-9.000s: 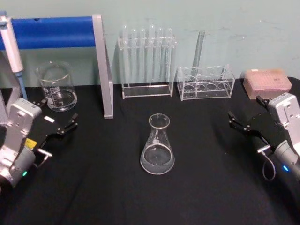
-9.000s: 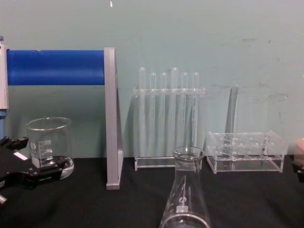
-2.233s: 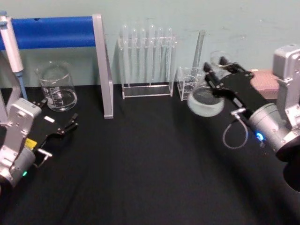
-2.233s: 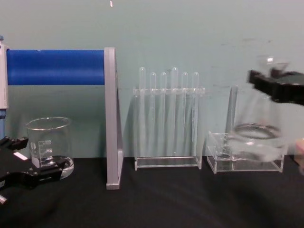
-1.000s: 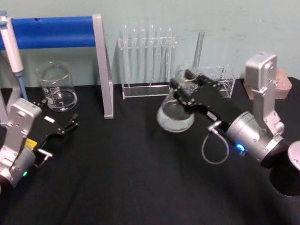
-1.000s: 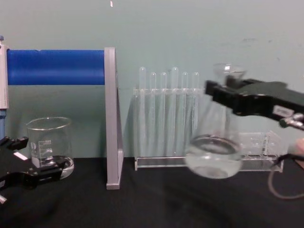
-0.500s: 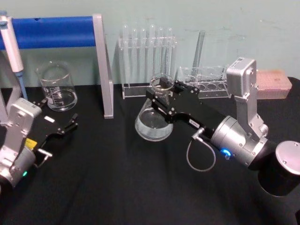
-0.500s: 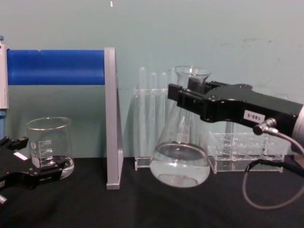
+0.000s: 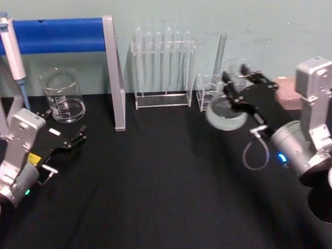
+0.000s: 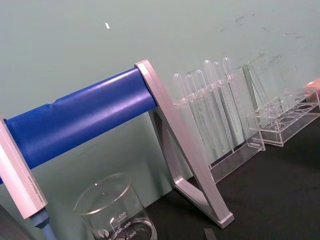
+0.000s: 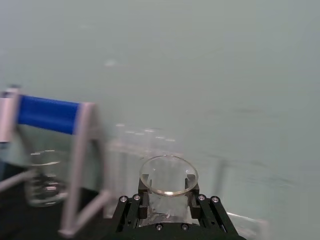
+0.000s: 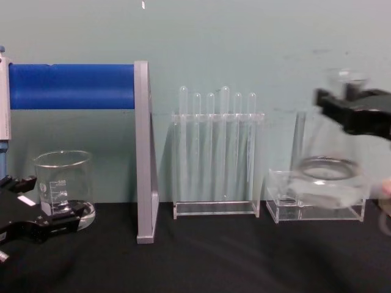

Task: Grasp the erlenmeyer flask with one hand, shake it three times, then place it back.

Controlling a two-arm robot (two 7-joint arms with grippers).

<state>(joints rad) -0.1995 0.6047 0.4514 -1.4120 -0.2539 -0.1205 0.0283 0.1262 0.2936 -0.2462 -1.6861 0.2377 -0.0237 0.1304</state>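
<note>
From the head: holds the erlenmeyer flask [image 9: 226, 116] by its neck in the right gripper [image 9: 236, 74], pinched shut on the glass. Has it up in the air, off the black table [image 9: 155, 187], at the far right, just in front of the low clear rack [image 9: 204, 91]. Points its mouth up and its wide base down, so sets its long line close to straight up and down. Looks blurry there. Rests the left gripper [image 9: 79, 135] low at the near left, close to the beaker [image 9: 63, 96], wide open, with nothing in it.

From the left wrist: looks out at the beaker, the blue bar [image 10: 85, 115] on its grey stand, the tall test tubes [image 10: 210, 107] and the low clear rack far off to the right.

From the right wrist: looks along the right gripper, closed on both sides of the flask's neck, with the round open mouth just past the grip.

From the chest: shows the flask high at the right edge, mouth on top, round base hanging in front of the low clear rack, some clear water inside. Shows the left gripper at the near left corner, in front of the beaker, open and holding nothing.
</note>
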